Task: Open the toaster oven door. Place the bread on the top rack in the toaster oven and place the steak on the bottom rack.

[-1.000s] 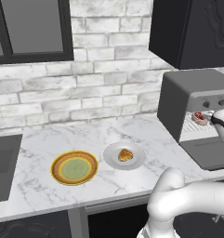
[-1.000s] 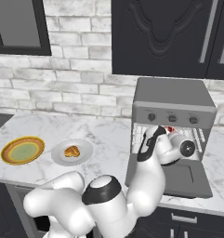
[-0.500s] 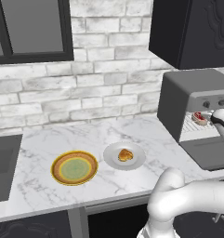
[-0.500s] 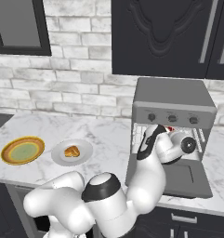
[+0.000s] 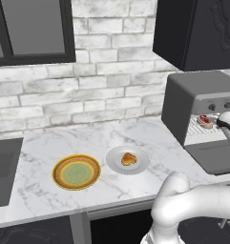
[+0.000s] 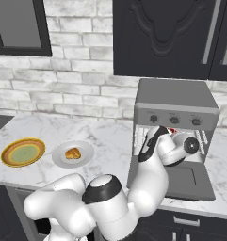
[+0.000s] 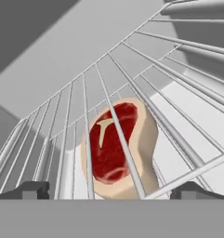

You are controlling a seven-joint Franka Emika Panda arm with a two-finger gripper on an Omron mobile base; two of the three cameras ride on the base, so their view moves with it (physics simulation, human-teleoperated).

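Marble counter [image 5: 111, 183] under grey brick, toaster oven [image 6: 175, 101] at the right with its door [image 6: 190, 181] down.
We see our gripper [image 7: 111, 189] with jaws spread wide, released, the steak [image 7: 114, 145] lying among the oven's rack wires [image 7: 146, 107]; the bread [image 5: 129, 158] sits on a white plate [image 5: 140, 165], left of the oven.

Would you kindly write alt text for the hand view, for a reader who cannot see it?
A thick round red steak with a white fat mark lies among thin silver wire rack bars inside the grey toaster oven. The hand is open, its dark fingertips either side of the steak.
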